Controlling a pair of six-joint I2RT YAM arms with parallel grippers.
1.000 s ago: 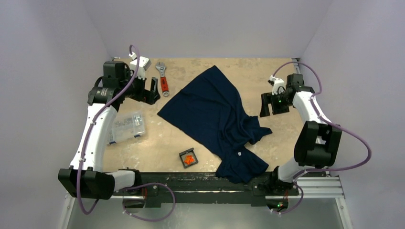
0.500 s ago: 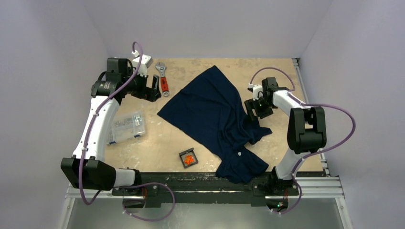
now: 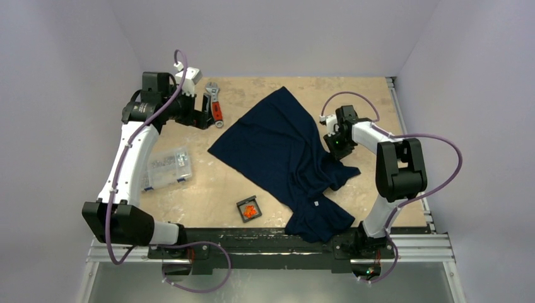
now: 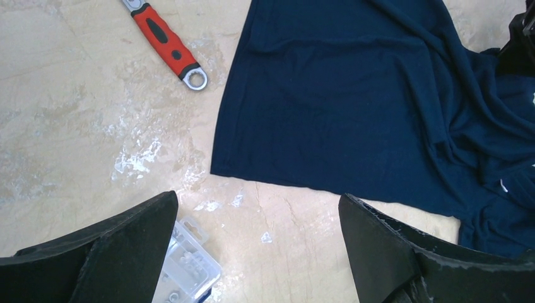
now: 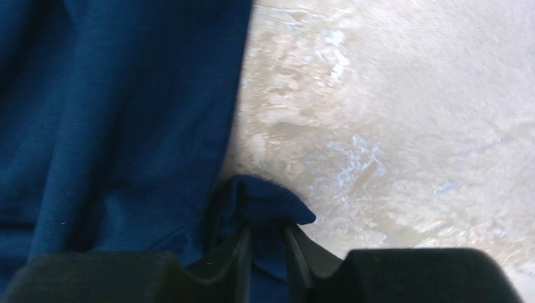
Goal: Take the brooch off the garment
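Observation:
The dark navy garment lies spread across the middle of the table, its lower part bunched near the front edge. My right gripper is at its right edge. In the right wrist view that gripper is shut on a small fold of the garment, and cloth bulges out past the fingertips. A tiny orange piece that looks like the brooch lies in a small black tray, off the cloth. My left gripper hangs open at the far left; in its own view the gripper has bare table between its fingers and the garment ahead.
A wrench with an orange-red handle lies just beyond the left gripper. A clear plastic parts box sits at the left. The black tray is near the front edge. A white label shows on the bunched cloth.
The right arm swung left from the table's right side to the garment's edge, and its jaws closed on a fold. The left arm shifted slightly toward the back.

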